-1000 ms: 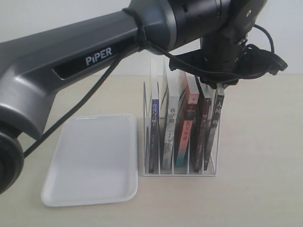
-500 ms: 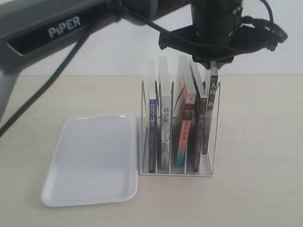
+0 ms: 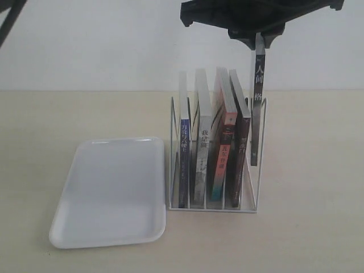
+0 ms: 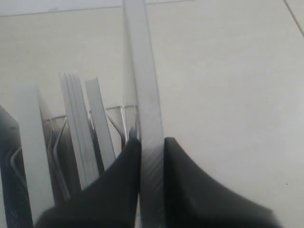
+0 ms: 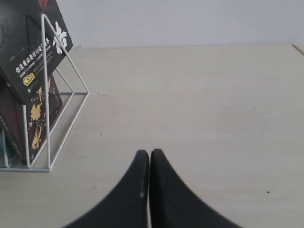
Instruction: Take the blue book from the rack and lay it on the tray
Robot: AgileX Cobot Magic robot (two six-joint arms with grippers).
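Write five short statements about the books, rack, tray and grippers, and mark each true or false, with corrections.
1. The left gripper is clamped on a dark-spined book that sits higher than the other books. True.
2. A book lies on the tray. False: nothing lies on the tray.
3. The blue book stands in the slot of the rack nearest the tray. True.
4. The right gripper is wide open. False: its jaws are shut together and hold nothing, over the table beside the rack.
5. The left gripper holds the blue book. False: it holds the dark-spined book from the far end of the rack.
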